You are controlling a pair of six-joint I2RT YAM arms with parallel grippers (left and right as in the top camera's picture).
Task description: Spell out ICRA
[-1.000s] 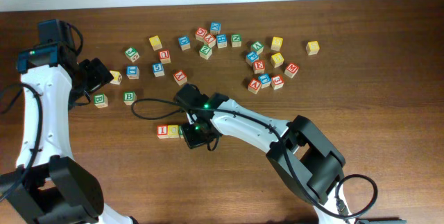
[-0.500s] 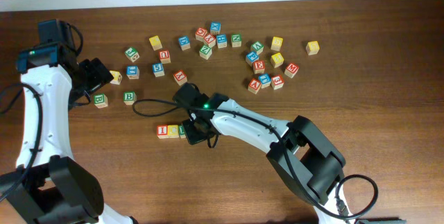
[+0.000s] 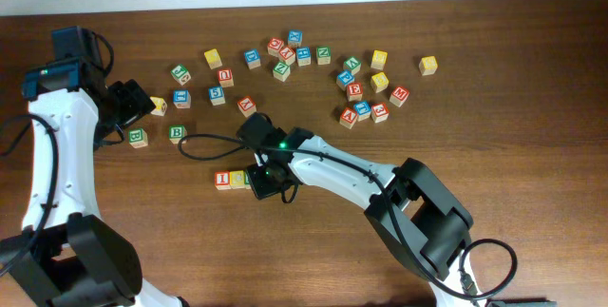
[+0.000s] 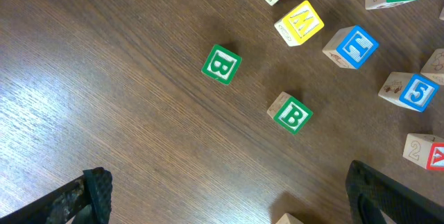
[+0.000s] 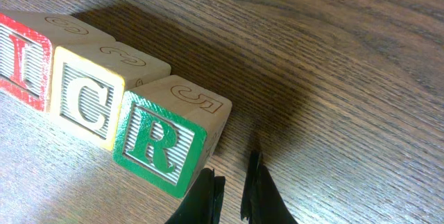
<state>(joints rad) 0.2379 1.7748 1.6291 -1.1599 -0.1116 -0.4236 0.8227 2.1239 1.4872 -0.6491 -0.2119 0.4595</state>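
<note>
While right fingers (image 5: pixel 260 193) rest closed, empty, green R (image 5: pixel 161 142) just beside, left fingers (image 4: pixel 94 196) wide.

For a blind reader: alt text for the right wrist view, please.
Three touching letter cubes in a row on a wood table: a red cube cut off at left, yellow C, green R. The right gripper, shut and empty, is just right of the R.
</note>
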